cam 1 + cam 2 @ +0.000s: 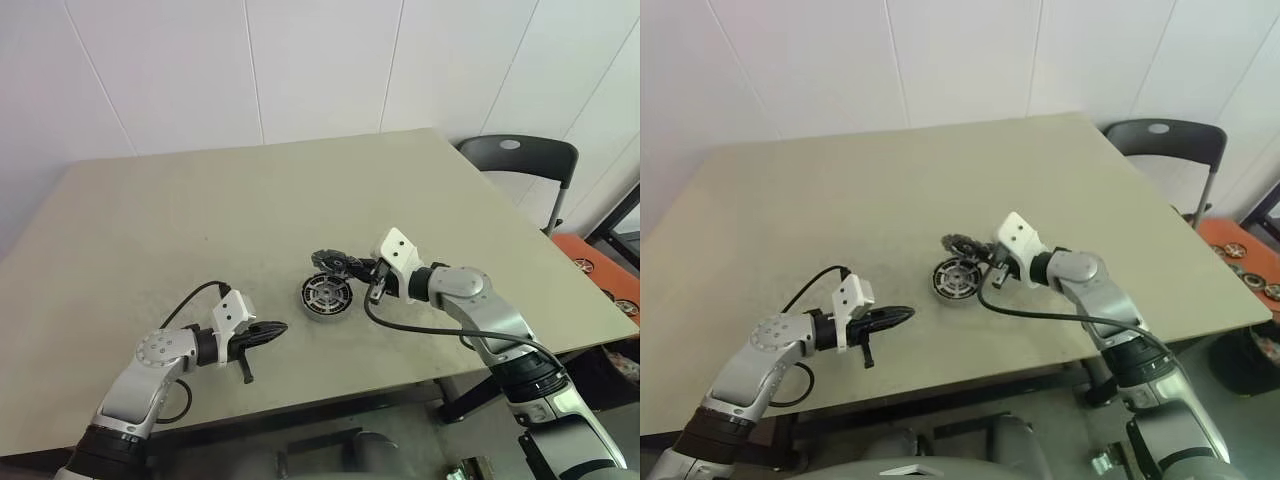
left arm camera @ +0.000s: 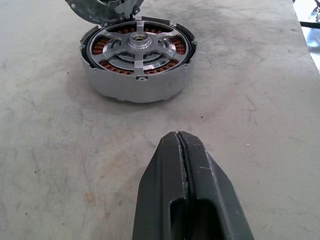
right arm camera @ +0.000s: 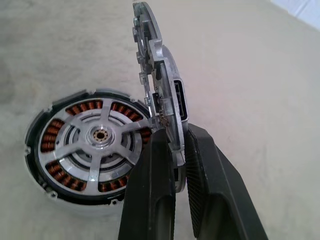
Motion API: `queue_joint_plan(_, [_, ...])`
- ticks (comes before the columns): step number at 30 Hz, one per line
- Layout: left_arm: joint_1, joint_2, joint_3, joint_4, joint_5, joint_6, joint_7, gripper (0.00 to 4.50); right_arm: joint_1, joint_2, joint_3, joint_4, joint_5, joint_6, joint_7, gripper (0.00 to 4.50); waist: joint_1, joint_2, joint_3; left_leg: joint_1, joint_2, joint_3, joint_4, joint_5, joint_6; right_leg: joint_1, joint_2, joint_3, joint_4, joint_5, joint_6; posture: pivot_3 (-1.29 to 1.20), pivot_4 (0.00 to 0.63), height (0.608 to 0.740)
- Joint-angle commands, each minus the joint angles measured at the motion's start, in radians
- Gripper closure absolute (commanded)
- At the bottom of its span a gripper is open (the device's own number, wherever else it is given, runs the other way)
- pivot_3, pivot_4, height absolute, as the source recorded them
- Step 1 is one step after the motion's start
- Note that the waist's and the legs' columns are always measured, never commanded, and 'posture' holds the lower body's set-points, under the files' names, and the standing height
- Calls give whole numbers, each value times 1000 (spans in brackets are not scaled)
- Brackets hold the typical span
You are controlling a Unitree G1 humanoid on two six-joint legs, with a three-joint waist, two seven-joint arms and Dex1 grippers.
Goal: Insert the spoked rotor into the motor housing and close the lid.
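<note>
Lid pinched by its rim beside the loaded housing

Lid (image 3: 159, 95) stands on edge in the right gripper (image 3: 177, 165), whose two black fingers are clamped across its rim, one on each face. It hangs just beside and above the motor housing (image 1: 326, 296). It looks like stiff cast metal, thin, with smooth faces and a connector block on one side. I judge it light but slippery, so the rim grip is the sensible hold, though a narrow one that could let it swivel.

The spoked rotor (image 3: 99, 136) already lies inside the housing, its silver spokes over the copper windings. The housing looks squat and heavy enough to stay put under a gentle press.

The left gripper (image 2: 184, 200) rests low, its fingers pressed together on nothing, near the front edge, just left of the middle of the table (image 1: 150, 230).

The housing sits right of the middle, nearer the front edge. The tabletop is matt, scuffed beige, flat and grippy-looking. A dark chair (image 1: 520, 160) stands off the far right corner, before a white panelled wall (image 1: 300, 60).
</note>
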State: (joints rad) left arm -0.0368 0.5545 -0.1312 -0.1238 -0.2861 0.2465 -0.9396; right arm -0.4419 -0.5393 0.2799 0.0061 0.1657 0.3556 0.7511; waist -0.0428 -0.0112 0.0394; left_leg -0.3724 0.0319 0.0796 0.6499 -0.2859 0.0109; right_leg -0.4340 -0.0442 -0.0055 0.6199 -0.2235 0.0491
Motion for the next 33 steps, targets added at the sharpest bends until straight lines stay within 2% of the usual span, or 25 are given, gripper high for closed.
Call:
queue_joint_plan(1, [-20, 7, 19, -13, 0, -16, 2, 4500, 7, 2, -5, 2, 9, -10, 60, 3467, 0, 0, 0, 0, 0, 0, 0, 0, 0, 0, 0, 0, 0, 0, 0, 0, 0, 740])
queue_joint_plan(6, [-31, 10, 13, -3, 10, -12, 5, 4500, 19, -9, -8, 3, 26, -2, 149, 1850, 1, 0, 0, -1, 0, 0, 1, 0, 0, 0, -1, 0, 0, 1, -2, 0, 0, 740])
queue_joint_plan(8, [-36, 9, 12, 0, 11, -11, 5, 4500, 17, -7, -25, 1, 69, 48, 194, 1850, 1, 0, 0, -1, 0, 0, 2, 0, 0, 0, -1, 0, 0, 1, -2, 0, 0, 740])
queue_joint_plan(12, [-41, 7, 11, 3, 14, -9, 5, 4500, 20, -57, -59, -15, 230, 213, 385, 1850, 3, 0, 0, 0, 0, 0, 3, 0, 0, 1, -1, 0, 0, 2, -3, 0, 0, 740])
queue_joint_plan(15, [-42, 9, 11, 2, 15, -8, 4, 4500, -8, -48, -123, -18, 356, 330, 435, 1850, 4, 0, 0, 0, 0, 0, 3, 0, 0, 1, -1, 0, 0, 2, -3, 0, 0, 740])
queue_joint_plan(19, [-45, 5, 17, -6, 7, -11, 5, 4500, -56, 39, -145, 33, 279, 284, 266, 1850, -2, 0, 0, 1, 0, 0, 4, 0, 0, 2, -1, 0, 2, 2, -3, 0, 0, 740])
queue_joint_plan(23, [-47, -3, 49, -30, -41, -3, -3, 4500, -39, 53, -45, 37, 130, 174, 206, 1060, 7, 0, 0, 1, 0, -1, 4, 0, 0, 1, 0, -1, 5, 2, -3, 0, 0, 740])
queue_joint_plan(26, [-40, 5, 63, -43, -60, 6, -9, 4500, -42, 60, 3, 67, 58, 121, 181, 30, 4, 0, 0, 0, 0, 0, 4, 0, 0, 0, -1, 0, 5, 2, -3, 0, 0, 740])
queue_joint_plan(33, [-27, 20, 71, -47, -56, 4, -3, 4500, -77, 131, 37, 140, 5, 106, 150, 30, -1, -1, 0, 0, 0, 0, 9, 0, 0, 0, -1, 0, 9, 2, -3, 0, 0, 740])
